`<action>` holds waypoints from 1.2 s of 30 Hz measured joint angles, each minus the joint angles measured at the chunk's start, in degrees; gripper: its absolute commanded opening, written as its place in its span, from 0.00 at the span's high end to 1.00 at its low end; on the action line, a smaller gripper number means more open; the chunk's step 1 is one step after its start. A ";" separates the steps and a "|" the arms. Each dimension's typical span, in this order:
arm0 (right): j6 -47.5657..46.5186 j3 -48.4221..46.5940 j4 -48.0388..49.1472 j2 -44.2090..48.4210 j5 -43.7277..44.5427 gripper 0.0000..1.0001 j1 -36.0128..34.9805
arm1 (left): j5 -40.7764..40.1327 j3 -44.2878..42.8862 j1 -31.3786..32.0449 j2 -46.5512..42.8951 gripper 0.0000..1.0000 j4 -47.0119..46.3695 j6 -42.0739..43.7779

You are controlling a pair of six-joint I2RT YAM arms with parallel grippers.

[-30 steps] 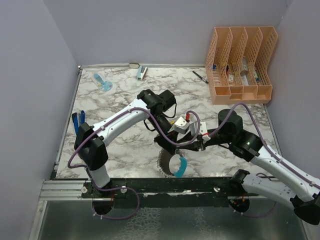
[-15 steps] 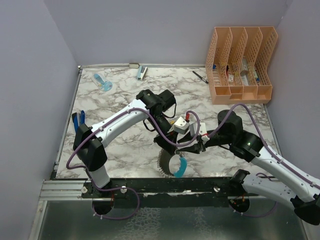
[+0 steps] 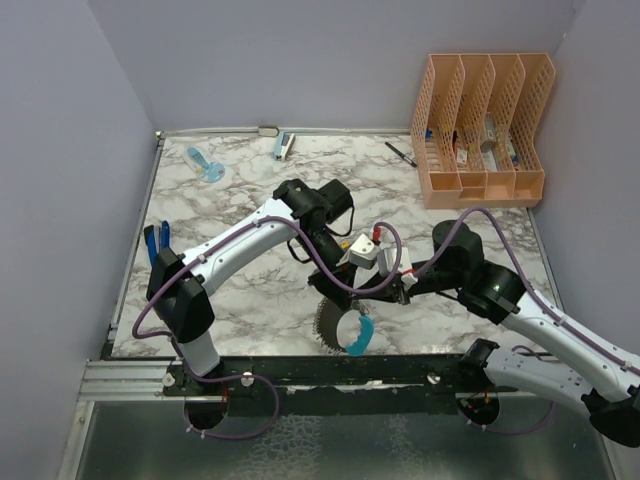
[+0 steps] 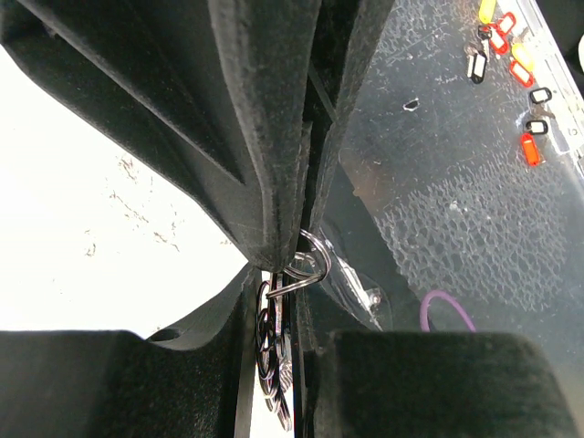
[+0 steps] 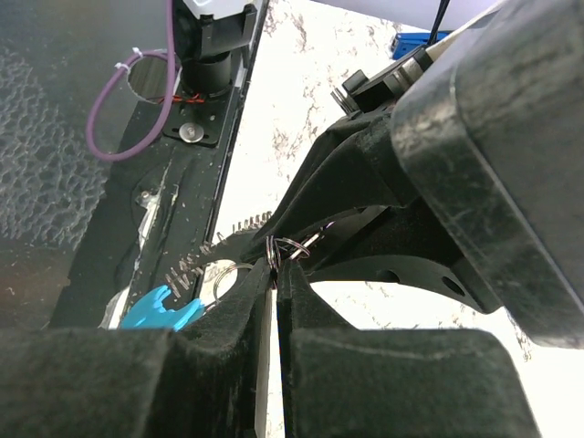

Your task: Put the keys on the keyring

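Note:
The keyring (image 3: 330,322), a gray toothed loop with a light-blue section (image 3: 362,333), hangs at the table's near edge. My left gripper (image 3: 335,292) is right above it. In the left wrist view that gripper (image 4: 306,246) is shut on a wire ring (image 4: 308,267) of the keyring, with small metal rings (image 4: 272,365) dangling below. My right gripper (image 3: 392,292) meets it from the right. In the right wrist view it (image 5: 276,274) is shut on the small metal rings (image 5: 285,246), beside the toothed loop (image 5: 214,254) and blue section (image 5: 160,310). No yellow or black key shows between the fingers.
An orange file rack (image 3: 482,130) stands at the back right, with a black pen (image 3: 401,153) beside it. A blue-handled tool (image 3: 156,242) lies at the left edge, small items (image 3: 205,163) at the back left. Small red, yellow and black tags (image 4: 504,46) lie below the table's near edge.
The right gripper has stayed in place. The right gripper has closed further, the left grip is unchanged and the keyring hangs in the same place.

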State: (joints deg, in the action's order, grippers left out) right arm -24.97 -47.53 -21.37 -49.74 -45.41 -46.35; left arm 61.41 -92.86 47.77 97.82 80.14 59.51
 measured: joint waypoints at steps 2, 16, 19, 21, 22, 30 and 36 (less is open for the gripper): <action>0.00 -0.04 0.00 0.13 0.02 0.98 -0.07 | -0.09 -0.28 0.00 0.00 1.00 0.09 -0.07; 4.46 -0.09 0.52 1.66 2.80 0.99 -0.11 | -0.44 -2.54 0.00 0.00 0.82 0.39 -1.51; 7.58 -0.09 0.92 2.23 5.11 0.99 -0.11 | -0.72 -3.30 -0.02 0.00 0.79 0.35 -1.70; 9.97 -0.09 1.22 2.62 6.40 0.99 -0.31 | -0.90 -3.72 -0.02 0.00 0.76 0.35 -1.73; 10.95 -0.09 1.29 2.78 6.88 0.99 -0.35 | -1.01 -4.00 -0.02 0.00 0.76 0.35 -1.75; 17.88 -0.07 3.08 4.83 10.54 0.99 -0.46 | -2.19 -7.80 -0.07 0.00 0.70 0.39 -1.75; 20.98 -0.07 3.89 4.68 11.85 0.99 -0.48 | -2.62 -8.39 -0.17 0.00 0.67 0.39 -1.77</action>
State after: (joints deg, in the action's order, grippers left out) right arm -3.99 -47.59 -17.47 -45.06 -33.56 -46.83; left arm 58.78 -101.25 47.59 97.82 80.53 57.74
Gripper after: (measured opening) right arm 0.019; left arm 0.321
